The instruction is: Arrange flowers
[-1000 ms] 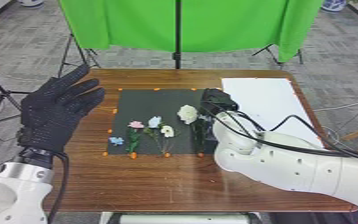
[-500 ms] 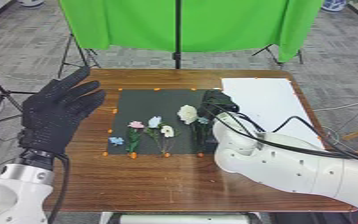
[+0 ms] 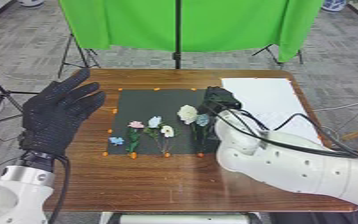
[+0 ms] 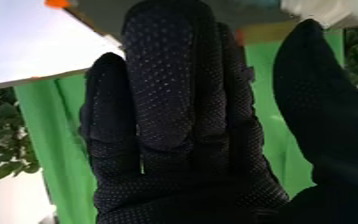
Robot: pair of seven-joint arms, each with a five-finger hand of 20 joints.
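Black mat [image 3: 158, 102] beneath flowers [image 3: 187, 113]

Table [image 3: 184, 187], one: brown wood, the grain visible. Directly upon it lay a mat [image 3: 153, 103], one, dark grey, flat, near the middle; a sheet [image 3: 264, 102], one, white, flat, to the mat's right; small orange pieces [image 3: 134, 155], several, which sat along the mat's near, left and far edges.
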